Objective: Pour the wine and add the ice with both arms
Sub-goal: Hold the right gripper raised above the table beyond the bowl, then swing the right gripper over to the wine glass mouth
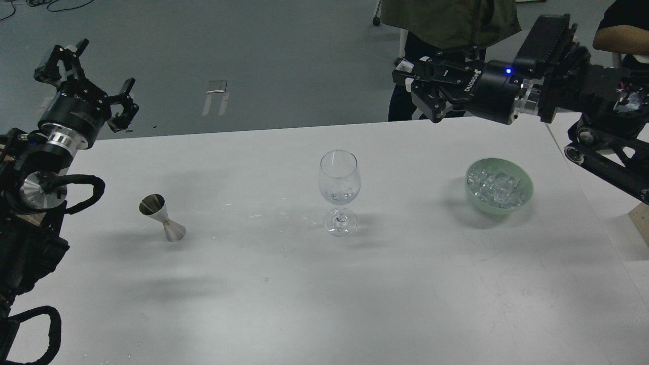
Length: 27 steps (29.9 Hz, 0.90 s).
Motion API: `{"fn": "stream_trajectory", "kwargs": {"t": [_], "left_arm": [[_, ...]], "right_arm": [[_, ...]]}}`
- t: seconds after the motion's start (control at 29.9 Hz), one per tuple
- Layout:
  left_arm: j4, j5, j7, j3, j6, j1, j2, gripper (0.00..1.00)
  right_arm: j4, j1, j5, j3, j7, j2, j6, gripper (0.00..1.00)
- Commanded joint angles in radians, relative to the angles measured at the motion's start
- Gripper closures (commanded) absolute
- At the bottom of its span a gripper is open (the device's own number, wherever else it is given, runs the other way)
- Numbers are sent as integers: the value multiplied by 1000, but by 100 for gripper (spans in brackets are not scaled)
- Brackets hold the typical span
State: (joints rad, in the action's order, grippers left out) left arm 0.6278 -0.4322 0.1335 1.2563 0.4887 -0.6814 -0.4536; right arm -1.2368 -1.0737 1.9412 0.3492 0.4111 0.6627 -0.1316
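On white table [405,284]: wine glass [339,188] upright, centre | left gripper [96,86] spread, empty; right gripper [413,83] grip unclear | risk: arm sweep topples glass or jigger [163,217]; ice [494,188] slips, scatters from bowl [522,200].

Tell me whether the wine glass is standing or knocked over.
Standing. The wine glass rests upright on its round foot on the white table, bowl above the stem, rim facing up, apart from the metal measuring cup.

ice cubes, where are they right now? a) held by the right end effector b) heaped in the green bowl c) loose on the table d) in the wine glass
b: the ice sits heaped in the green bowl to the right of the wine glass.
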Motion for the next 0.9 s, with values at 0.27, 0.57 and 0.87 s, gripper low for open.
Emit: {"fn": "stream_trajectory", "kwargs": {"t": [0.27, 0.57, 0.87], "left_arm": [[0, 1, 0, 0, 0, -4, -2, 2], [0, 0, 0, 0, 0, -3, 1, 2], [0, 0, 0, 0, 0, -4, 4, 2]], "right_arm": [[-4, 5, -1, -7, 3, -40, 7, 100], [-6, 15, 11, -15, 5, -121, 50, 100], [-4, 9, 16, -81, 8, -152, 50, 100]]}}
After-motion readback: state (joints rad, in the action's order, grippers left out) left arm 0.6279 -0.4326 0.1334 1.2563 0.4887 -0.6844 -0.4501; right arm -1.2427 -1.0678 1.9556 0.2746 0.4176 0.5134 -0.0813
